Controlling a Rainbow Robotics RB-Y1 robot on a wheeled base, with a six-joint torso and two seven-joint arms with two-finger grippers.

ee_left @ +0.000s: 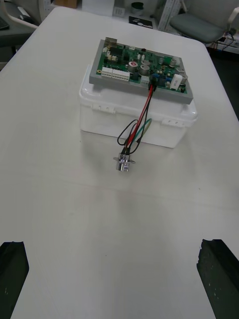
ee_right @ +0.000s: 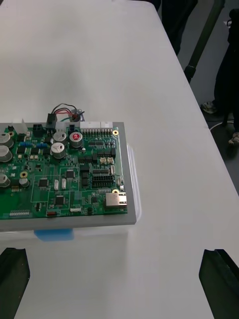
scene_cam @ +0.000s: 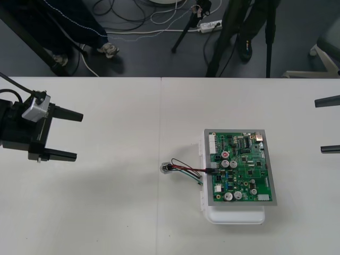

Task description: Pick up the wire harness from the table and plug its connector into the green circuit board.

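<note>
Front view: plug [scene_cam: 211, 168] in green board [scene_cam: 241, 159]; left pincer [scene_cam: 79, 136], right pincer [scene_cam: 317, 126] gape aside.

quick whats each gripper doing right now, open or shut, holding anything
Left gripper: open, holding nothing, moving at its own left side.
Right gripper: open, holding nothing, moving at its own right side.

Front view looks steeply down. The 2 wrist views share the green circuit board [ee_left: 142, 67], from opposite sides
</note>
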